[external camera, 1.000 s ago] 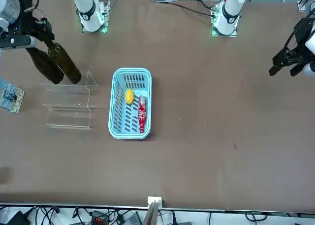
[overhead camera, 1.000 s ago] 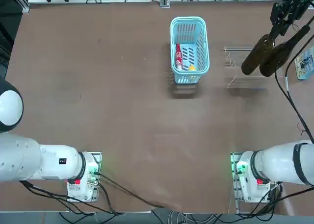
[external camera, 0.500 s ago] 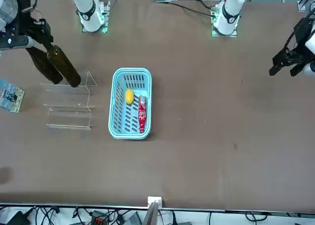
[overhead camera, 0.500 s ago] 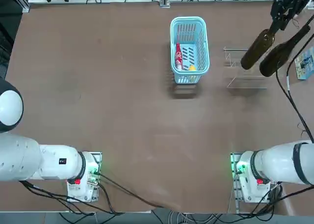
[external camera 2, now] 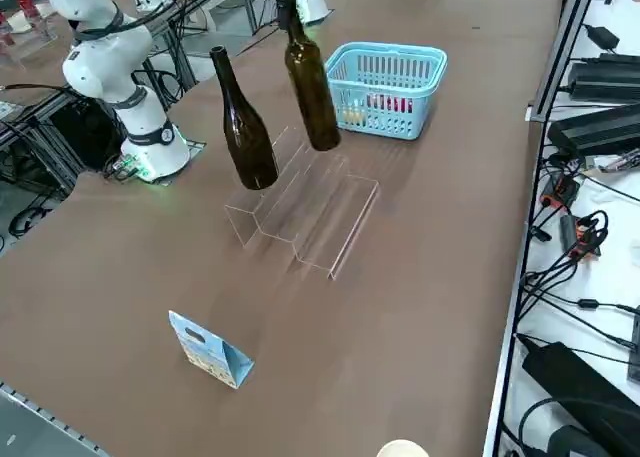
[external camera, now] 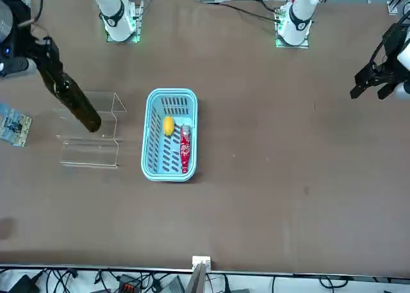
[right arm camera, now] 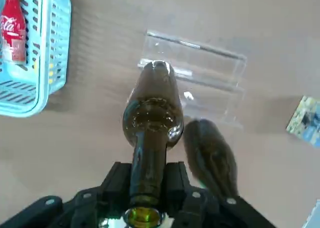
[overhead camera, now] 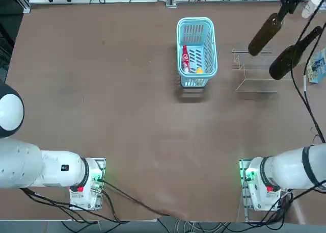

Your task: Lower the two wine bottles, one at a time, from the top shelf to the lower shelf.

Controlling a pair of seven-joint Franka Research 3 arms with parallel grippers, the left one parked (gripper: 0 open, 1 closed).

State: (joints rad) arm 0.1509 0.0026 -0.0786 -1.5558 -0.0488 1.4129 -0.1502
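Dark olive-brown glass is gripped by its neck: 1 bottle [right arm camera: 155, 108] is held between the narrowed fingers of the right gripper [right arm camera: 152, 180], 1 finger on each side of the neck. Its long axis is run from the neck down to the base, slightly tilted, so the base is carried below the fingers and over the clear stand [external camera 2: 300, 202]. Contact between base and stand cannot be confirmed.

The other bottle [external camera 2: 248, 137] is seen just beside it, neck up, seemingly stood on the top shelf. Both are nearer the right arm.

Compared with 0.5 s ago, the held bottle has been shifted away from the robot's bases, and the gap between the 2 bottles has been widened in the top view; the other bottle has been left in place. In the front view, it is now hidden.

The level carrying of bottle 1 is judged to be under way. The base should be lined up with the lower shelf and set down upright before release, or it could be tipped.
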